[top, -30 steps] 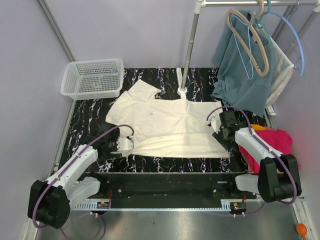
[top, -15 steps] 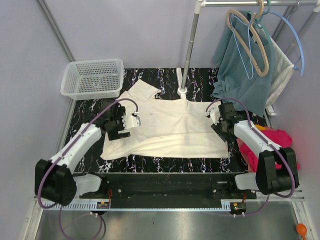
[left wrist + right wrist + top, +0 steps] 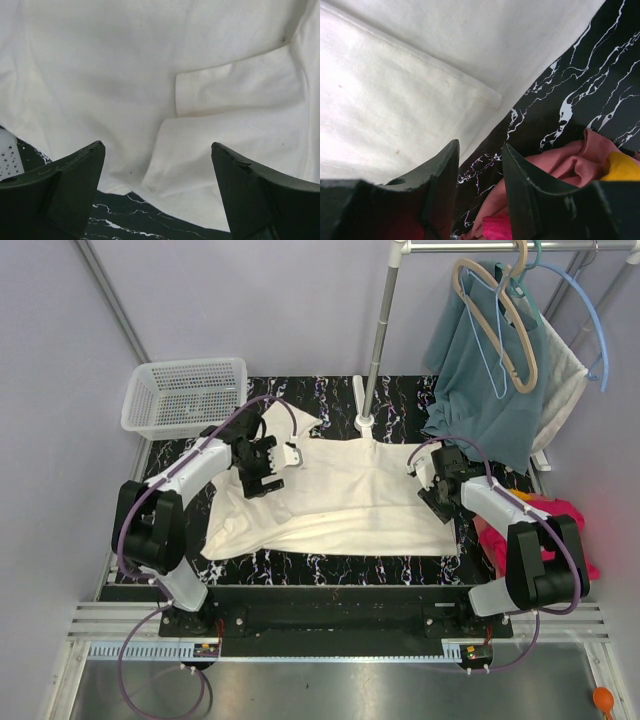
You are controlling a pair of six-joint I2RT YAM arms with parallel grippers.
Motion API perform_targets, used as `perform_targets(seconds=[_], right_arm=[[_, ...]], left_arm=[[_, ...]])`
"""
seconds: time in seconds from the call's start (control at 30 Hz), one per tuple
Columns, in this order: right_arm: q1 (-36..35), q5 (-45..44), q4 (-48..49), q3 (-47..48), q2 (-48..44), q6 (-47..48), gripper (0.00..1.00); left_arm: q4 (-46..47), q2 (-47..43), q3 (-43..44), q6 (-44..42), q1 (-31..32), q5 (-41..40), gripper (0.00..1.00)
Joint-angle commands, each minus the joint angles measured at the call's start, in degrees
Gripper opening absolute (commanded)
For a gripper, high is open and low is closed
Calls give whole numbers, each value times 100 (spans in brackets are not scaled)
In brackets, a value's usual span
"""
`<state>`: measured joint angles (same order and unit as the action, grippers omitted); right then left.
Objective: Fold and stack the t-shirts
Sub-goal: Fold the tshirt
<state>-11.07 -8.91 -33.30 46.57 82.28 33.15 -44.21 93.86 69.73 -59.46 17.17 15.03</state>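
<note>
Cream t-shirt (image 3: 340,495): spread flat on the black marble table (image 3: 170,470), spanning from one pair of jaws to the other.
Edges: shirt's corner hem lies just beside the right gripper (image 3: 480,145); a strip of bare marble runs along the shirt's near edge.
Left gripper (image 3: 157,145): jaws wide apart, nothing between them, above the sleeve.
Right gripper jaws: partly apart, holding nothing, bare marble under the gap.
Look: plain, softly creased, one sleeve cuff folded onto the body ahead of the left jaws.
Count: one cream, one pink t-shirt (image 3: 555,520), one orange t-shirt (image 3: 515,496), the latter two bunched outboard of the right jaws; one mesh basket (image 3: 185,395).
</note>
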Motion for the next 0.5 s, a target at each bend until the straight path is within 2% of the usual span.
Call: perform_targets(seconds=[0.0,0.3,0.47], right_arm=[[-62,21,297,-121,51,34,47],[-62,-50,412,-297,113,69,46],[-53,-59,482,-367,139,60,46]], left_arm=[[-176,325,383,31,-21,352,87],[-194,879,603,22,-56,334,80],[-238,1055,647,49,-56,378,71]])
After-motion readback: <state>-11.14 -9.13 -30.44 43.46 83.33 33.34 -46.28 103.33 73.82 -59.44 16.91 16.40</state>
